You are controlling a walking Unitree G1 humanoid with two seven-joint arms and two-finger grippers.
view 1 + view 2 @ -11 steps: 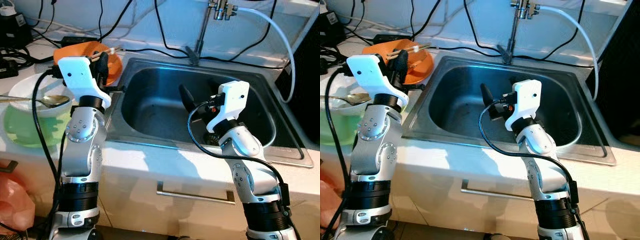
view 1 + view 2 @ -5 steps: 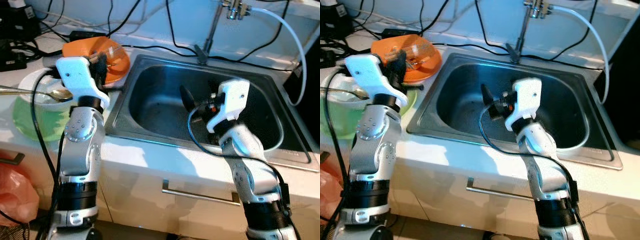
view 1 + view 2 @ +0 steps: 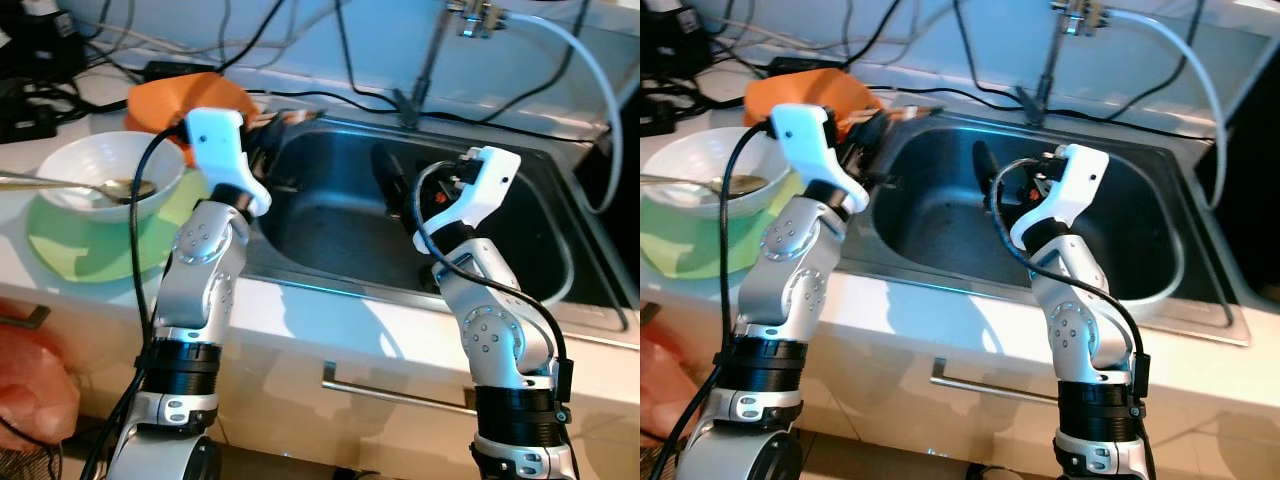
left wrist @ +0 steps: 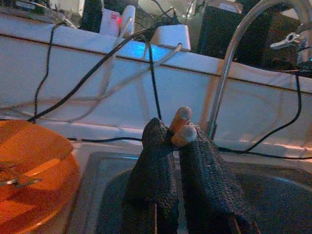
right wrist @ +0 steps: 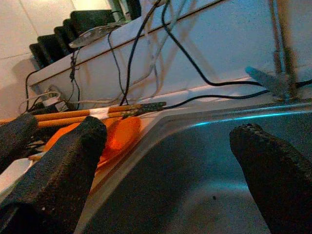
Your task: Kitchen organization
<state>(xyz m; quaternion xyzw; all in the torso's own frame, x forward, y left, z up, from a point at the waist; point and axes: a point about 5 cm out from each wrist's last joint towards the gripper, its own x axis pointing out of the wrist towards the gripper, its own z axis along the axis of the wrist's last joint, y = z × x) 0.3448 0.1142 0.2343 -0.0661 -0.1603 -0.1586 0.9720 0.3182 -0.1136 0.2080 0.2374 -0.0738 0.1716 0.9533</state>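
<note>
1. Chopsticks (image 4: 179, 126), a wooden pair, are pinched between the closed fingers of the left end effector (image 4: 176, 146), with their blunt ends poking out just past the fingertips.
2. Judging by the task, they are being carried off the desk (image 3: 300, 320) to be put somewhere, possibly the sink (image 3: 330, 215) that lies just ahead of and below this end effector.
3. An orange plate (image 4: 34, 165) sits on the desk just beside the left end effector, on the side away from the sink.
4. A white bowl (image 3: 105, 175) holding a spoon (image 3: 60, 184) rests on a green plate (image 3: 80, 250), farther out on that same side.
5. The right end effector (image 5: 170, 165) hovers over the sink basin with its fingers spread wide, holding nothing, likely waiting.
6. A tap (image 4: 229, 68) rises beyond the left fingertips.
</note>
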